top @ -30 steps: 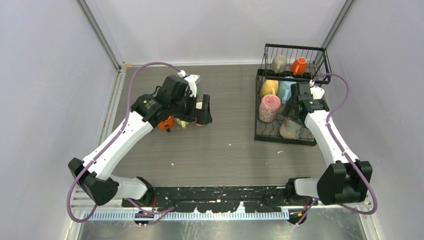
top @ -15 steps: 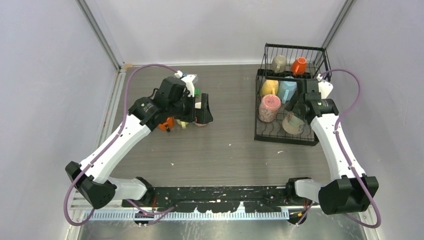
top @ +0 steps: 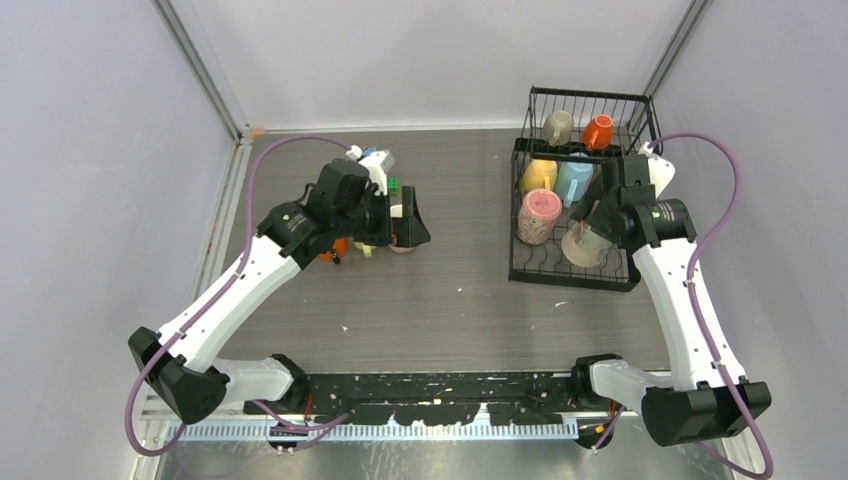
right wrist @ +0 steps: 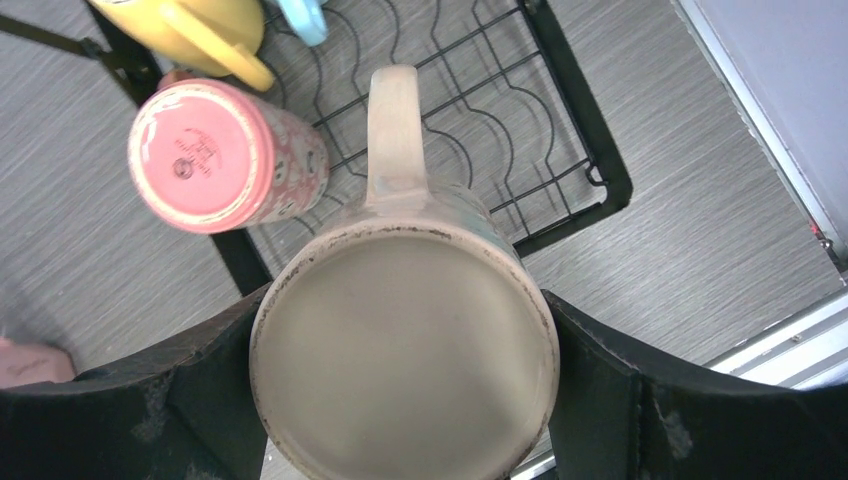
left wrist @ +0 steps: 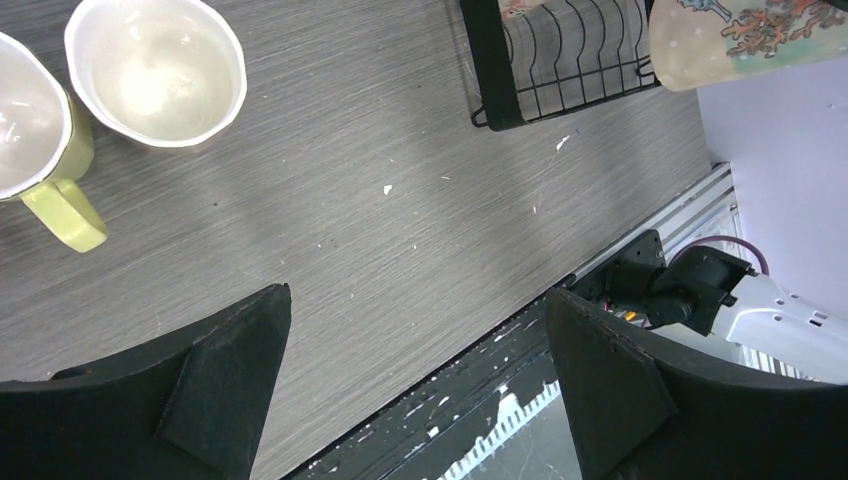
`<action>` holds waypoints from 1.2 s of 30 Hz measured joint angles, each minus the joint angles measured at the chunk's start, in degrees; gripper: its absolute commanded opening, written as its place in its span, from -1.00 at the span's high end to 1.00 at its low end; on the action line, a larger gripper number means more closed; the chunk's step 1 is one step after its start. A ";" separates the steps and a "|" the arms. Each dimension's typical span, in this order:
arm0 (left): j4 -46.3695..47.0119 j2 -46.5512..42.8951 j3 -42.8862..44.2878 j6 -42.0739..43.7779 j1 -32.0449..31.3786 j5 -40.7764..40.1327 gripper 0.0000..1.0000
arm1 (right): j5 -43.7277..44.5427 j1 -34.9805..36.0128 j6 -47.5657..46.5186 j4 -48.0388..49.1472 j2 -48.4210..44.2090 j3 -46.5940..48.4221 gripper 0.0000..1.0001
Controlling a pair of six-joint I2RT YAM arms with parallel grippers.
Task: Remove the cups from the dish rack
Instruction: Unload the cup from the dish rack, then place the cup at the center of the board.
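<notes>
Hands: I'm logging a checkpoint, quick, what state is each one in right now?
Left hand: open, holding nothing.
Right hand: closed on a beige mug, over the rack.

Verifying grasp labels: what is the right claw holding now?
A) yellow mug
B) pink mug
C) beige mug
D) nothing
C: in the right wrist view the right claw grips the beige mug from both sides, held over the dish rack, while the pink mug sits upside down in it.
</notes>
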 measured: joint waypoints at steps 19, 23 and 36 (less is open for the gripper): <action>10.82 -0.11 -5.90 -7.82 6.16 8.72 -0.99 | -2.93 19.91 7.23 -2.73 3.91 12.39 0.52; 17.57 -0.11 -9.42 -13.29 8.70 13.16 -0.99 | -4.68 23.15 8.74 -0.98 7.08 14.29 0.51; 41.16 -0.09 -20.63 -30.45 13.07 21.59 -0.99 | -12.39 28.46 13.81 6.75 16.15 20.06 0.51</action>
